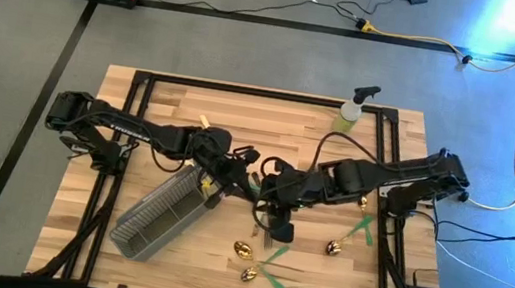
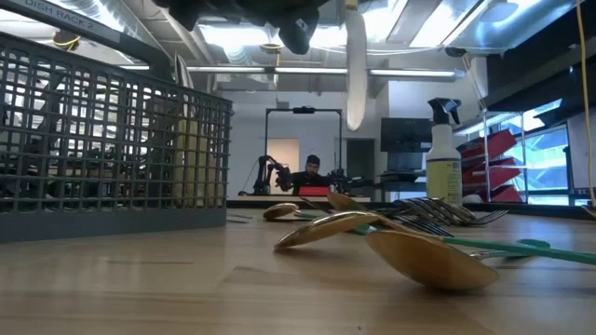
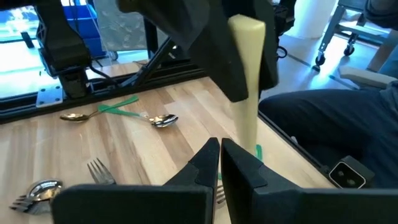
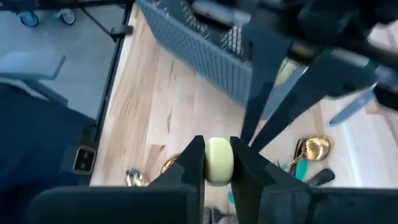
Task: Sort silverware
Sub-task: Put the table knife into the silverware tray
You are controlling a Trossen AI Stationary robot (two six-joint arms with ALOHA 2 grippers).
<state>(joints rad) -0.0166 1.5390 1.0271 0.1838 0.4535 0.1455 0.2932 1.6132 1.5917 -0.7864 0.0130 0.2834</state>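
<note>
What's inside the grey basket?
The basket shows a cream handle and a blade tip standing upright behind its mesh. In the right wrist view, no fork tines poke out of it. How many pieces are inside stays hidden.

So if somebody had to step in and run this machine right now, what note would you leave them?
Right end effector: shut on a cream-handled utensil, held up above the table.
Left end effector: shut, empty, close beside that handle, near the caddy's end.
On the table: gold spoons and forks with green handles lie loose right of the caddy.
Done: some pieces seem to stand in the caddy, count unclear.
Left: put the held piece in, then sort the loose ones.
</note>
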